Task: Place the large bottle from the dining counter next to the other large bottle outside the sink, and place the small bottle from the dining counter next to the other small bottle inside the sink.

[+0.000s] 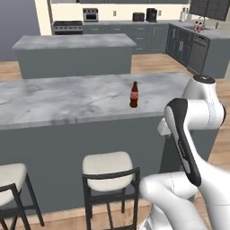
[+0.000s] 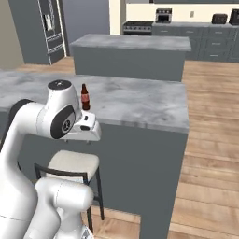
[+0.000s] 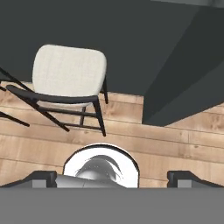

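Standing upright on dining counter (image 1: 67, 101): small bottle (image 1: 134, 95); hand view: stool (image 3: 68, 72)

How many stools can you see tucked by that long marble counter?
2. One pale-cushioned stool stands in front of the counter below the small cola bottle; a second stool is cut off at the left edge. More may stand out of frame.

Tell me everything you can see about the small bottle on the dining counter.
The small bottle is dark brown, cola-style, with a narrow neck, a red cap and a red label around its middle. It looks like glass or plastic; which one cannot be told. It stands upright on the grey-white marble dining counter, near the front edge. Nothing else touches it. The cap seems to be on.
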